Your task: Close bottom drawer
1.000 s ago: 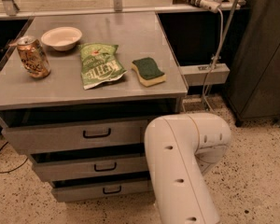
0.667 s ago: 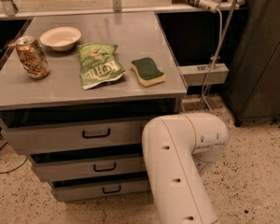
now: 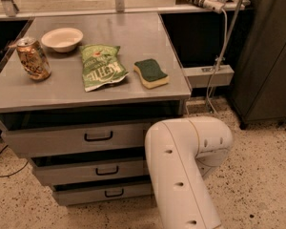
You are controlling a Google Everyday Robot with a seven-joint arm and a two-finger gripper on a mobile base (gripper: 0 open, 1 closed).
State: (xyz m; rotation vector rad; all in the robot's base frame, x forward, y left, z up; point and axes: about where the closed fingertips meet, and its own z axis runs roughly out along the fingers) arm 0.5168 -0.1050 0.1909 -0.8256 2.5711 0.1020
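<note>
Bottom drawer stands slightly open beside the white arm; pincer out of view, its state untellable.

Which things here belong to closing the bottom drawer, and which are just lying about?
For the job: bottom drawer; arm; gripper, out of view beyond the arm.

Lying about: can, bowl, chip bag, sponge, top drawer, middle drawer.
</note>
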